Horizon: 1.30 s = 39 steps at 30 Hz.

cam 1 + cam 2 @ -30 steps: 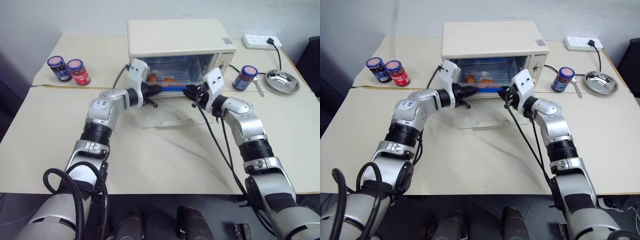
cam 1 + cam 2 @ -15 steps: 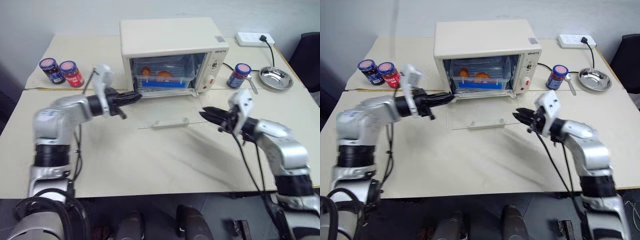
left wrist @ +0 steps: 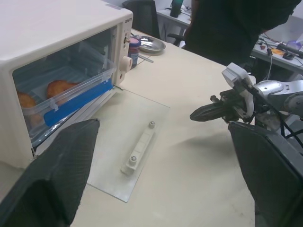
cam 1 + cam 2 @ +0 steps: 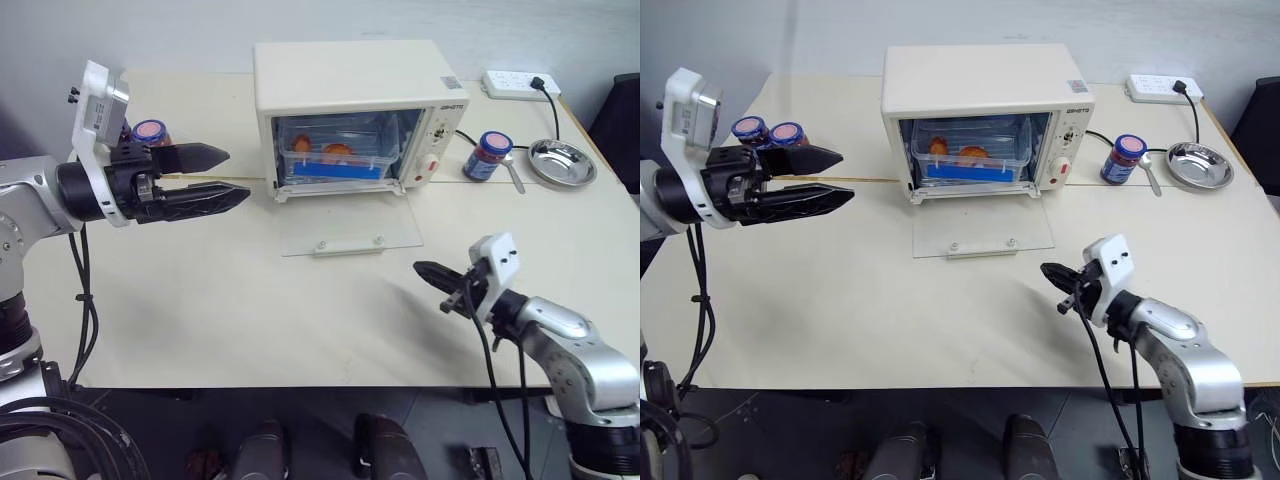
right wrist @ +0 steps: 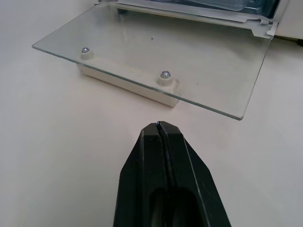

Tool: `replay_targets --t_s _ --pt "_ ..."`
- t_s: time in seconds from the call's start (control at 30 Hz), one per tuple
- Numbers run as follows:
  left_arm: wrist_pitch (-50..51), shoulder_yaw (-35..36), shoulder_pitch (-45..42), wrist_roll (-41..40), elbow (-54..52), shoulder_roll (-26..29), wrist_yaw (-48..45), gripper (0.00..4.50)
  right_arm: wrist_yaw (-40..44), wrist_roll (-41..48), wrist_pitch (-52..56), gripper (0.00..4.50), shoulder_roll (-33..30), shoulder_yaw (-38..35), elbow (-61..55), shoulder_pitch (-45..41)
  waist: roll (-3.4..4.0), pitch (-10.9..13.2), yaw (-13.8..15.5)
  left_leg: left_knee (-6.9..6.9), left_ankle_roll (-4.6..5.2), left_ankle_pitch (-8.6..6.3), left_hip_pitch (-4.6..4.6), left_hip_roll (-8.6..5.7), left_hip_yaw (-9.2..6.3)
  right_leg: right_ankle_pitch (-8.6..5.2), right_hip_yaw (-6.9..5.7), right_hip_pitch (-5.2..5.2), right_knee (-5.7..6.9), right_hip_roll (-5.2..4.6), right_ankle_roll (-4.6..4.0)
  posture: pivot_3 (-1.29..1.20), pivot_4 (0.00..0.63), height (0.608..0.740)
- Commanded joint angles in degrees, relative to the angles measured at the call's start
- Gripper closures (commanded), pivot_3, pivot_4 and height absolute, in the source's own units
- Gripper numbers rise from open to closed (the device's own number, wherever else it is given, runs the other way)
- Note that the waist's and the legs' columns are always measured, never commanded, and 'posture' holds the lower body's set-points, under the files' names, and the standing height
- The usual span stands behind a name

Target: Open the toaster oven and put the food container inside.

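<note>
The cream-white toaster oven (image 4: pixel 350 90) stands at the back of the table with its glass door (image 4: pixel 345 225) folded down flat, the cream bar handle (image 5: pixel 128 80) underneath its front edge. Inside sits the clear food container (image 4: pixel 335 160), blue-clipped, with orange food showing. My left gripper (image 4: pixel 238 173) hovers well to the left of the oven, raised, open and empty, pointing toward it. The right gripper (image 4: pixel 420 268) is low near the table's front, to the right of the door's front edge, shut on nothing; its fingers (image 5: pixel 161 137) are pressed together.
Two small jars (image 4: pixel 770 131) stand at back left behind my left arm. To the oven's right are a blue-lidded jar (image 4: pixel 488 155), a spoon, a steel bowl (image 4: pixel 563 162) and a power strip (image 4: pixel 520 83). A person in dark clothes (image 3: pixel 236 23) stands beyond the table.
Both arms have drawn back from the oven, leaving the container inside. The left gripper rose to the left and opened; the right one sank toward the table's front and shut.
</note>
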Motion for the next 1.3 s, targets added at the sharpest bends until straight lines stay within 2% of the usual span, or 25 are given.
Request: replay_targets --t_s 0.03,0.27,0.43,0.6,0.77,0.87,1.0,1.07,1.17,1.27,1.3 --pt "-0.77 0.65 -1.78 -1.67 -1.10 2.12 -1.40 0.01 -1.15 -3.65 -4.34 4.50 1.23 2.11 4.79 -2.33 0.00 0.00 -0.07 -0.01 0.00 0.00 0.00 0.00 0.02 0.00 0.01 -0.02 0.01 0.00 -0.01 0.00 0.150 0.740" --pt "-1.09 -0.31 -3.44 -2.89 -1.95 4.53 -3.84 0.01 -2.18 -10.13 -11.89 4.50 5.56 6.35 19.50 -11.25 0.02 0.01 -0.24 -0.04 -0.01 0.00 -0.01 0.02 0.02 -0.03 0.01 -0.06 0.04 0.02 -0.06 0.00 0.150 0.740" --pt "-1.46 -0.15 -3.09 -2.99 -1.81 5.16 -4.13 0.01 -1.94 -9.41 -13.52 4.50 6.15 4.34 21.79 -16.42 0.05 0.03 -0.27 -0.03 -0.01 0.00 -0.02 0.01 0.02 -0.03 0.01 -0.07 0.05 0.01 -0.06 0.00 0.150 0.740" --pt "-2.80 0.25 -0.81 -1.95 -1.60 5.59 -4.29 0.01 0.11 -0.46 -6.72 4.50 2.35 -2.50 14.52 -23.91 0.18 0.11 -0.27 -0.03 -0.01 0.00 -0.04 0.02 0.02 -0.03 0.02 -0.09 0.05 0.00 -0.06 0.00 0.150 0.740" --pt "-5.08 0.77 1.02 -0.65 0.09 5.34 -3.39 0.01 3.88 5.07 0.91 4.50 -5.39 -5.73 10.88 -28.02 0.15 0.09 0.00 -0.04 -0.02 -0.01 -0.04 0.04 -0.02 -0.04 -0.02 -0.09 0.06 0.02 -0.08 0.00 0.150 0.740" --pt "-6.11 1.28 2.51 -0.26 0.55 5.91 -3.82 0.00 9.14 8.03 4.31 3.92 -11.02 -6.99 9.77 -25.74 0.12 0.07 0.09 -0.04 0.03 -0.04 -0.05 0.02 0.01 -0.04 -0.01 -0.07 0.03 0.00 -0.08 0.00 0.150 0.740" --pt "-7.19 2.36 4.41 -0.05 1.19 7.26 -4.87 0.00 21.39 13.97 8.04 2.62 -20.88 -10.20 7.30 -19.25 0.13 0.08 0.17 -0.03 0.11 -0.09 -0.09 -0.01 0.03 -0.04 -0.01 -0.08 0.01 -0.03 -0.08 0.00 0.150 0.740" --pt "-8.24 2.67 5.62 0.42 1.57 8.18 -5.55 0.00 24.92 16.84 10.14 1.96 -24.50 -12.47 7.73 -17.68 0.14 0.08 0.08 -0.03 0.13 -0.12 -0.09 0.00 0.06 -0.04 -0.01 -0.09 -0.01 -0.02 -0.08 0.00 0.150 0.740" --pt "-9.16 3.32 6.85 0.38 1.60 9.11 -6.24 0.00 24.98 18.40 12.32 0.89 -27.08 -14.70 9.75 -18.10 0.14 0.08 -0.14 -0.01 0.14 -0.12 0.01 0.03 0.17 -0.04 0.08 -0.07 0.01 0.00 -0.08 0.00 0.150 0.740" --pt "-9.20 4.07 7.33 -0.23 1.06 9.71 -6.59 0.00 24.43 19.26 12.92 0.03 -27.62 -16.33 10.53 -18.41 0.13 0.08 -0.06 0.01 0.12 -0.11 0.00 0.07 0.17 -0.04 0.08 -0.08 0.02 0.02 -0.08 0.00 0.150 0.740" --pt "-9.16 4.24 7.41 -0.40 0.91 9.87 -6.64 0.00 24.35 18.85 12.14 0.03 -27.56 -16.58 10.26 -18.13 0.13 0.08 0.00 0.01 0.12 -0.11 0.00 0.07 0.16 -0.04 0.08 -0.08 0.02 0.02 -0.08 0.00 0.150 0.740"
